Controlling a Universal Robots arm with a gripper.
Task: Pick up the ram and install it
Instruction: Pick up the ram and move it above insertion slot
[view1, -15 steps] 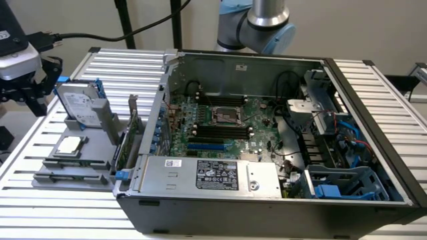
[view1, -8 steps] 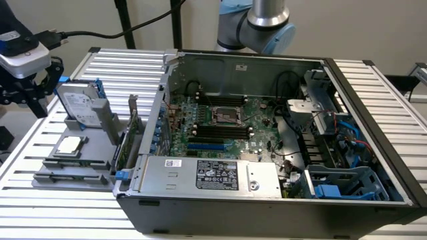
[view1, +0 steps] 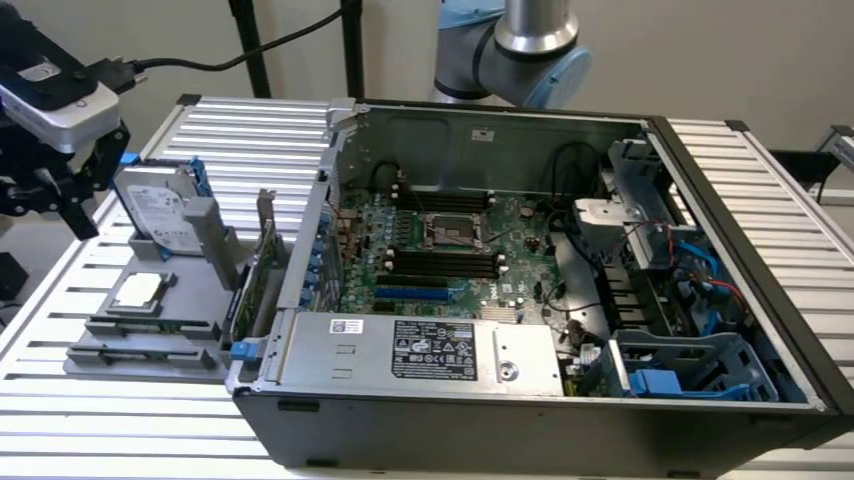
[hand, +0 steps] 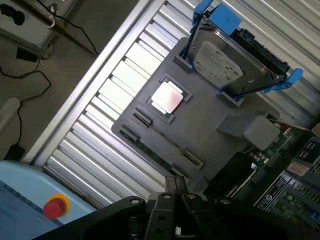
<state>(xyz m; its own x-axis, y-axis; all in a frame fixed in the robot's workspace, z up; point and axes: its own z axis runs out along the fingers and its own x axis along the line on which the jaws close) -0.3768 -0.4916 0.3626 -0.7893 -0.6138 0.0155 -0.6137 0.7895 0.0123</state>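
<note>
The pick-up is just starting; nothing is held. The gripper hangs at the exterior view's upper left, near the gray tray, and seems pressed together. The ram lies along the tray's edge, lower left. Grabbing it calls for lining up with that thin strip. The wrist view shows the ram at full length; the exterior view adds the open computer case.
</note>
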